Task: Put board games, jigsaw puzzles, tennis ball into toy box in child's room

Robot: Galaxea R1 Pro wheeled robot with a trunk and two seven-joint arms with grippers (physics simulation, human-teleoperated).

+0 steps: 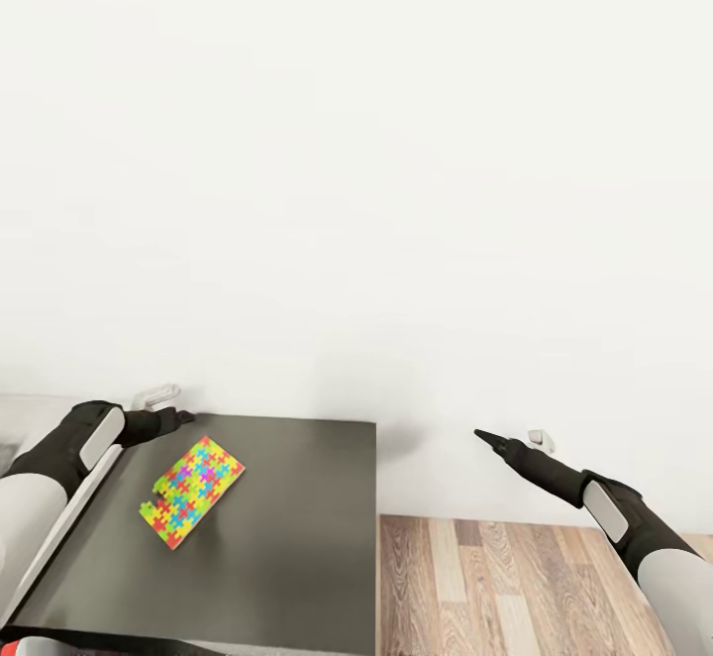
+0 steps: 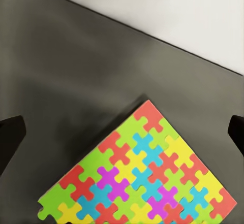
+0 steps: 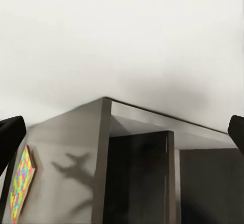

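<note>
One jigsaw puzzle (image 1: 192,492) lies flat on the dark section of the table (image 1: 297,537), nearer its left edge than its right, turned at an angle to the edges. The left gripper (image 1: 180,417) hangs above the table's far left corner, just beyond the puzzle, empty; the left wrist view shows its fingers spread wide with the puzzle's corner between them and below. The right gripper (image 1: 482,435) is off the table's right edge, over the wood floor (image 1: 515,587), fingers apart and holding nothing.

Assessment: the step in hand is picking up the puzzle. The sheet is thin and flush, so a straight descent is likely to fail. Recommend sliding it to the table edge, or working one finger under a corner.
</note>
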